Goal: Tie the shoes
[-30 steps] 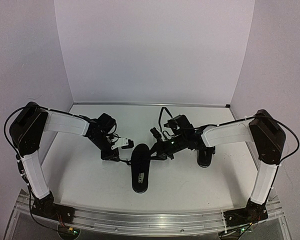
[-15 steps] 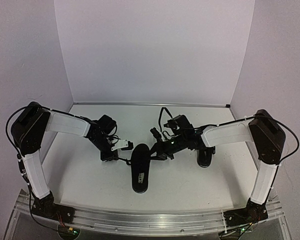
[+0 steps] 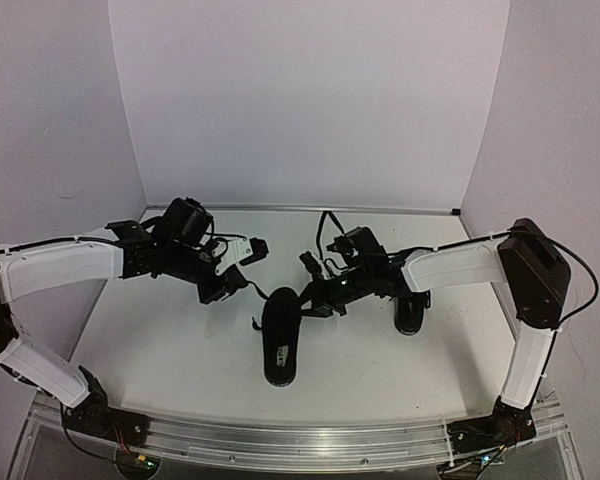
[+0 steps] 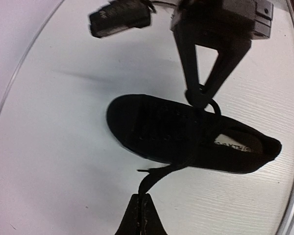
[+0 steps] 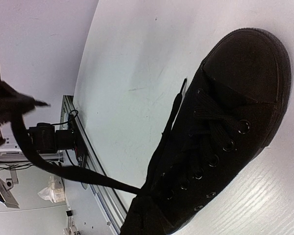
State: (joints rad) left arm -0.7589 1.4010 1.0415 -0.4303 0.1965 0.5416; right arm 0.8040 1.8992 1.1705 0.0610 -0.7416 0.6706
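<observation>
The shoe [image 3: 281, 335] lies mid-way across the table [image 3: 170, 350], all black with a pale label inside. Its thin lace [image 4: 159, 172] is pinched tight in the left gripper [image 4: 140, 200], and the right gripper [image 4: 202, 97] is closed on a lace loop at the tongue.

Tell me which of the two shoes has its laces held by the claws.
The middle shoe: the left claw and right claw each pinch its laces. The other shoe lies apart, by the right arm.
</observation>
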